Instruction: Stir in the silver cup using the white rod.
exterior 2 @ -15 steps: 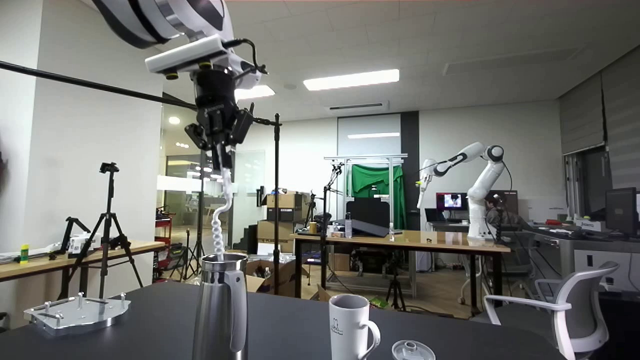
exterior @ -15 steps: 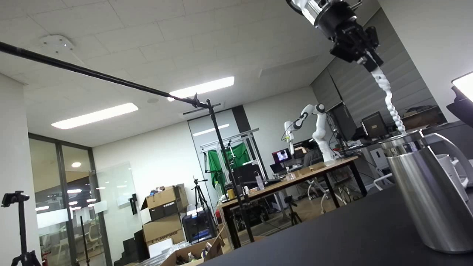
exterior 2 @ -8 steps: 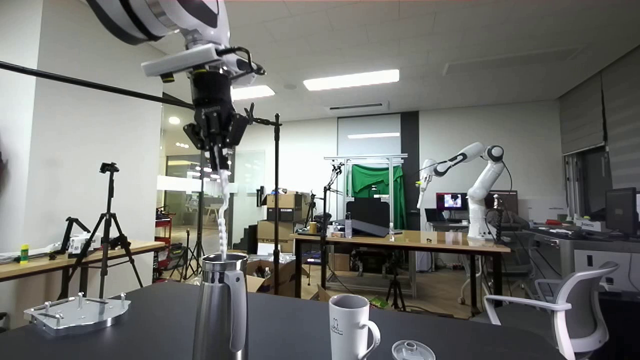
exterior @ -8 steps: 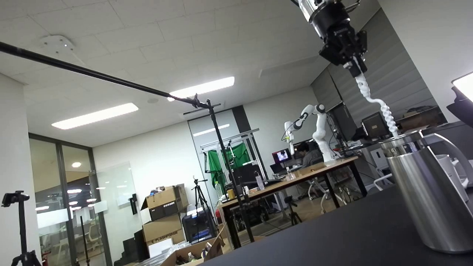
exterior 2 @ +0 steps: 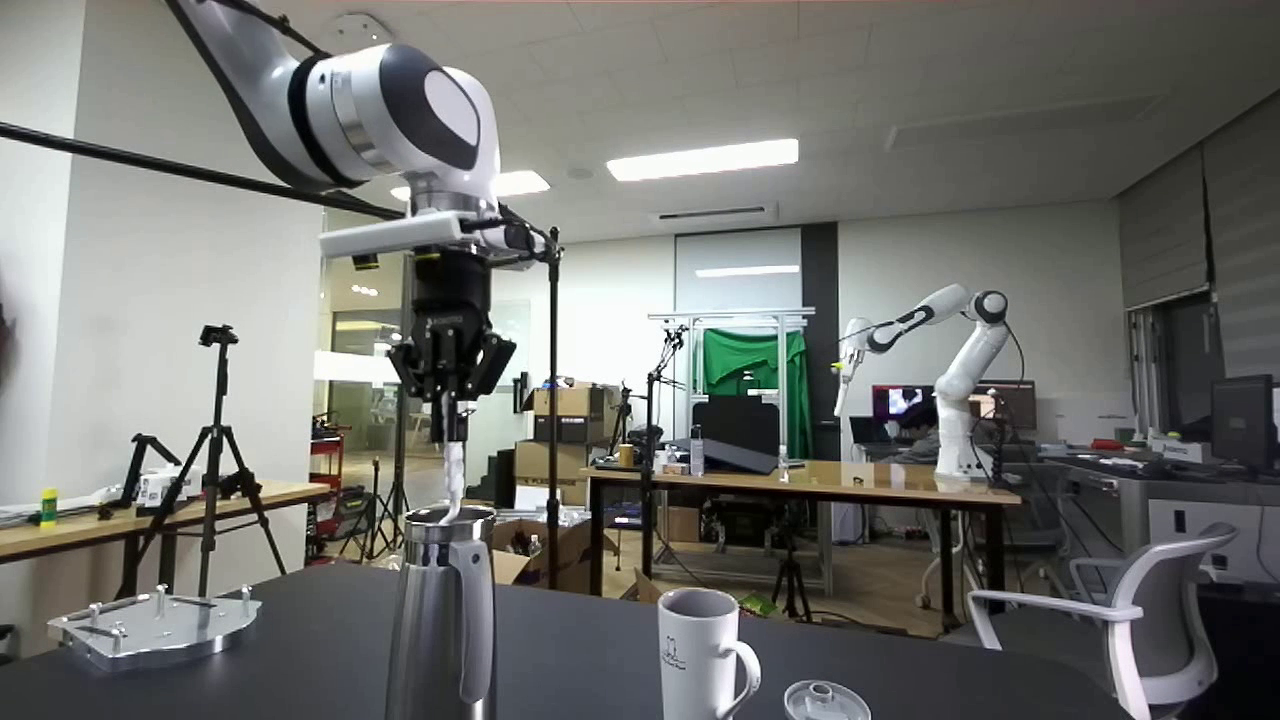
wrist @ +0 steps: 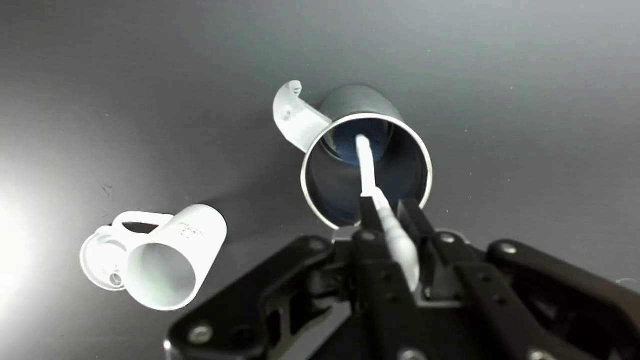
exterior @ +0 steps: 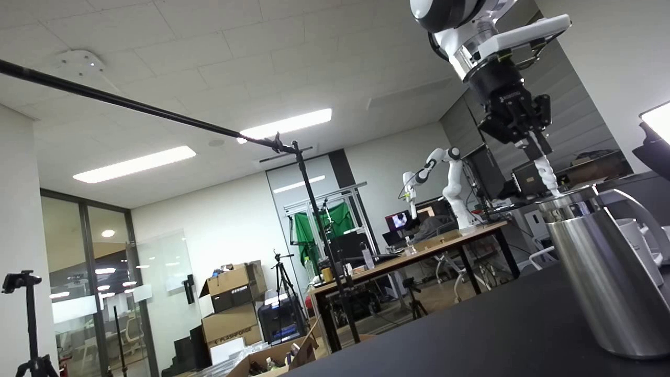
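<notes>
The silver cup (exterior 2: 425,620), tall brushed metal with a pale grey handle, stands upright and open on the dark table in both exterior views (exterior: 610,277). My gripper (exterior: 539,149) is above it, pointing down, and also shows in an exterior view (exterior 2: 450,435). It is shut on the white rod (exterior 2: 454,475), which looks twisted and has a bend. The rod's upper part sits between the fingers. Its lower part is inside the cup, hidden in the exterior views. In the wrist view the rod (wrist: 366,165) reaches into the cup (wrist: 360,97), near the middle of the opening.
A white mug (exterior 2: 695,650) stands beside the cup, with a clear lid (exterior 2: 825,700) near it. A metal plate with posts (exterior 2: 155,630) lies on the table's other side. A tripod (exterior 2: 215,450) and a long black boom (exterior: 157,110) are behind.
My gripper first shifts a little sideways with the rod, then comes down toward the cup. The rod is now much deeper in the cup. The cup and mug have not moved.
</notes>
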Robot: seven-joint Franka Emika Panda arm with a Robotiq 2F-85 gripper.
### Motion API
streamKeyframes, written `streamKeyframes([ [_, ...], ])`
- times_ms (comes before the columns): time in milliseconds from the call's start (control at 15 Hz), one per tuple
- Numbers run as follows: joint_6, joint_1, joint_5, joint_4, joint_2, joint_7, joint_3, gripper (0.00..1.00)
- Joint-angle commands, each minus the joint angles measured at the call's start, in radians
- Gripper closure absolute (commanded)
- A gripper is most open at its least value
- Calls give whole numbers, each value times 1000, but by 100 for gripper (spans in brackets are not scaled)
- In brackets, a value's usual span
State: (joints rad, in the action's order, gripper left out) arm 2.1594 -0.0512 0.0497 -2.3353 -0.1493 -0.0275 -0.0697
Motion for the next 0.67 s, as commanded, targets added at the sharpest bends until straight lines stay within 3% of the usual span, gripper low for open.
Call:
streamKeyframes([
  [0,-187,0,79,94,-39,-23,-11,96],
  [200,-258,-8,99,139,-100,14,-14,96],
  [400,-142,-16,45,100,-165,17,-6,96],
  [600,21,-23,-81,30,-155,9,11,96],
])
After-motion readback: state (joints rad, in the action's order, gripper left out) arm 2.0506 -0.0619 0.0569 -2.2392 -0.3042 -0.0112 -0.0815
